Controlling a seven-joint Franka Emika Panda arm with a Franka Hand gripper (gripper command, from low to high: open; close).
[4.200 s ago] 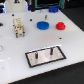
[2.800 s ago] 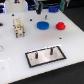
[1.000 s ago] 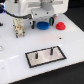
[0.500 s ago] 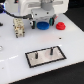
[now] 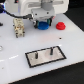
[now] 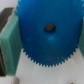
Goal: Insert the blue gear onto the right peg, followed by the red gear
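The flat, round, bright-blue plastic gear lies on the white counter towards the far edge, directly under the robot's hand. In the wrist view the same toothed blue disc fills the frame, its dark centre hole in the middle and a pale green finger pad standing just beside its rim. Whether the pads are actually pressing the rim, or are merely set either side of it, cannot be told from these views.

The gear looks light, rigid and smooth, so it should lift easily but could slip or tilt if pinched unevenly. The teeth give some bite; gripping across the rim, through the middle of the disc, seems the soundest hold and would leave the centre hole free for the pin.

The small, chunky, bright-red plastic gear sits near the blue one on the exterior view's right, apart from it. Nearer the camera lies the grey, black-bordered rectangular plate, with the thin dark right peg upright. Bare counter lies between gear and plate, so the carry looks unobstructed. A small pale block-like fixture stands to the exterior view's left, clear of that path.
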